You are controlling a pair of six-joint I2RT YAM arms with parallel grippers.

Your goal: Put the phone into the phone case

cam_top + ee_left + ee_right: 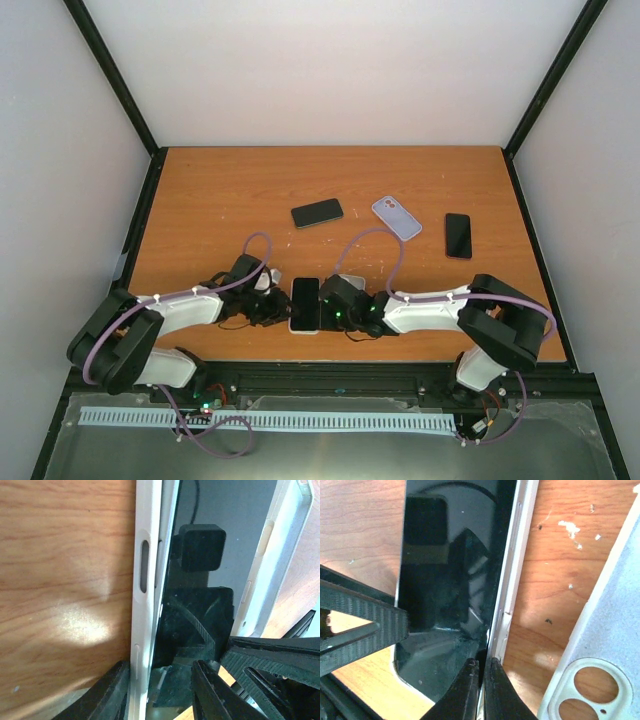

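The right gripper [480, 687] is nearly closed on the white case's rim, its tips at the phone's [450, 555] right edge. The left gripper [160, 692] is half-spread astride the white case's [142, 605] opposite rim. The phone lies in the case between both arms, its long axis pointing away from the bases.

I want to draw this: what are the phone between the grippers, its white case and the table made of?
Phone: looks like glass in front, black and glossy; it shows reflections.
Case: probably plastic or rubber, white, smooth, with moulded slots.
Table: wood or wood-look sheet, orange-brown with grain lines.
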